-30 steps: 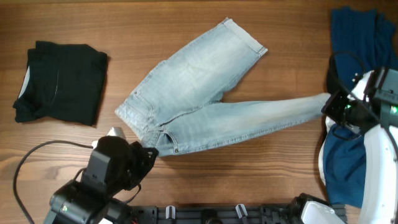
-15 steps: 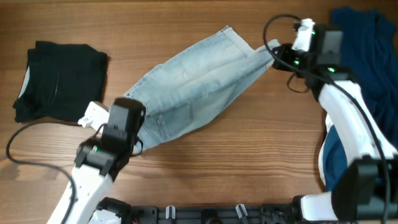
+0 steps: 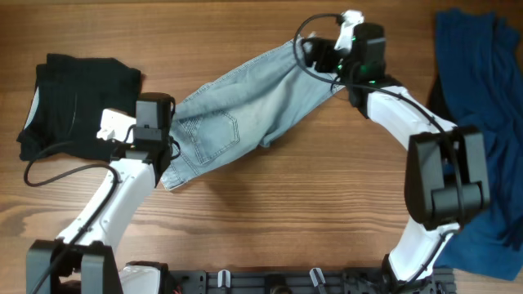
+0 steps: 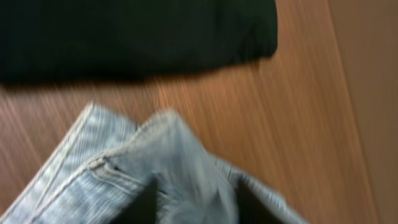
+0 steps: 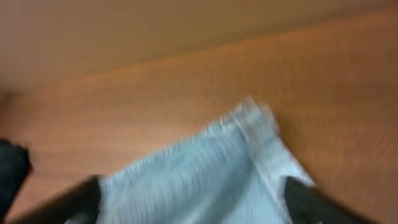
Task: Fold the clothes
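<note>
Wooden tabletop [image 3: 270, 220], overhead view. Left gripper [image 4: 196, 202]: releasing a bunched waistband fold of the denim shorts [image 3: 245, 102]. Right gripper [image 5: 193, 202]: fingers spread wide over the hem end. Shorts' long axis: diagonal, from the left gripper up to the right gripper, one arm per end. Black garment [image 3: 78, 106]: just beside the left gripper. Deep-blue garment [image 3: 482, 82]: well apart.

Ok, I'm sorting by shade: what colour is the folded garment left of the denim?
The folded garment is black, clearest in the overhead view.
</note>
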{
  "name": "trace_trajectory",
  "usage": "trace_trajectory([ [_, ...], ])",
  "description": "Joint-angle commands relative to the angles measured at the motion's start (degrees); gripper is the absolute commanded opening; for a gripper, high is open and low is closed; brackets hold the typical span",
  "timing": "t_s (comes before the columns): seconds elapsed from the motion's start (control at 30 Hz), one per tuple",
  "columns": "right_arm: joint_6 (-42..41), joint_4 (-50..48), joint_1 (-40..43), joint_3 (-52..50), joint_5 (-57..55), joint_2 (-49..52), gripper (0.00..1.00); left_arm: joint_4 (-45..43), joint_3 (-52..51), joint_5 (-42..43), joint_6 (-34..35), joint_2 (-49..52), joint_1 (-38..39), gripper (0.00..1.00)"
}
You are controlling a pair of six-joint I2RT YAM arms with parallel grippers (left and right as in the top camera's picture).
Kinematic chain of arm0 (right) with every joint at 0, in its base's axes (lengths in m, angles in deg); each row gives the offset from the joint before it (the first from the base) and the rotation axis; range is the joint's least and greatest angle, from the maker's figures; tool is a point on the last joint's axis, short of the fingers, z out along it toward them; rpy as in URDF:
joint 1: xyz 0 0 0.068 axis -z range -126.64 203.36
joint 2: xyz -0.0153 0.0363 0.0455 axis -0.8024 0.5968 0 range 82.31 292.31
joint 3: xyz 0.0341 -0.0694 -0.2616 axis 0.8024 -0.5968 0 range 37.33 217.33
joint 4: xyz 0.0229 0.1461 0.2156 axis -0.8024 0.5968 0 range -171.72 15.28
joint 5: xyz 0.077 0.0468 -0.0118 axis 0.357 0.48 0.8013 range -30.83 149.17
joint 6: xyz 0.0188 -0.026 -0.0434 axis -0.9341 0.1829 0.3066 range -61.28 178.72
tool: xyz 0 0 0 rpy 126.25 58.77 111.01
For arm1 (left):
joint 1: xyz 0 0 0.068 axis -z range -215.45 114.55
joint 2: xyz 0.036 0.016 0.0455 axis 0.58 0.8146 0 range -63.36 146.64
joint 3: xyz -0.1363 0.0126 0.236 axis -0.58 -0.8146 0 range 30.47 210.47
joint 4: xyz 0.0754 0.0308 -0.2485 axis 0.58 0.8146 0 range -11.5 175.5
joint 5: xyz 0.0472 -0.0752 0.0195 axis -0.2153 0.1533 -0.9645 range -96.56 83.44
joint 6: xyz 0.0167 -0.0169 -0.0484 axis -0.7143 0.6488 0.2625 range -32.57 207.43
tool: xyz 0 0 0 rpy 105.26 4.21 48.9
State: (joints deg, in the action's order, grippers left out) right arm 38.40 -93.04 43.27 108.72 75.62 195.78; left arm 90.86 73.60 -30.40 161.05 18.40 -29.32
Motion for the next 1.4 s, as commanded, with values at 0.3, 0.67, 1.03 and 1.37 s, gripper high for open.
trace_trajectory([
  [0.3, -0.63, 30.18, 8.83, 0.50, 1.66, -2.29, 1.00, -0.20, 0.39, 33.40, -22.62, -3.06, -11.21, 1.00],
  [0.67, -10.58, 29.90, 2.58, 0.48, 0.09, 3.85, 0.86, 17.49, 0.37, 39.01, -25.46, -3.32, -10.73, 1.00],
  [1.03, -11.17, 34.95, 5.07, 0.61, -6.25, 5.01, 0.04, 18.36, 0.37, 39.01, -25.46, -3.32, -10.73, 1.00],
  [1.37, -11.15, 67.04, 10.29, 0.61, -20.35, -5.35, 0.23, 18.14, 0.37, 37.97, -25.51, -3.32, -10.73, 1.00],
])
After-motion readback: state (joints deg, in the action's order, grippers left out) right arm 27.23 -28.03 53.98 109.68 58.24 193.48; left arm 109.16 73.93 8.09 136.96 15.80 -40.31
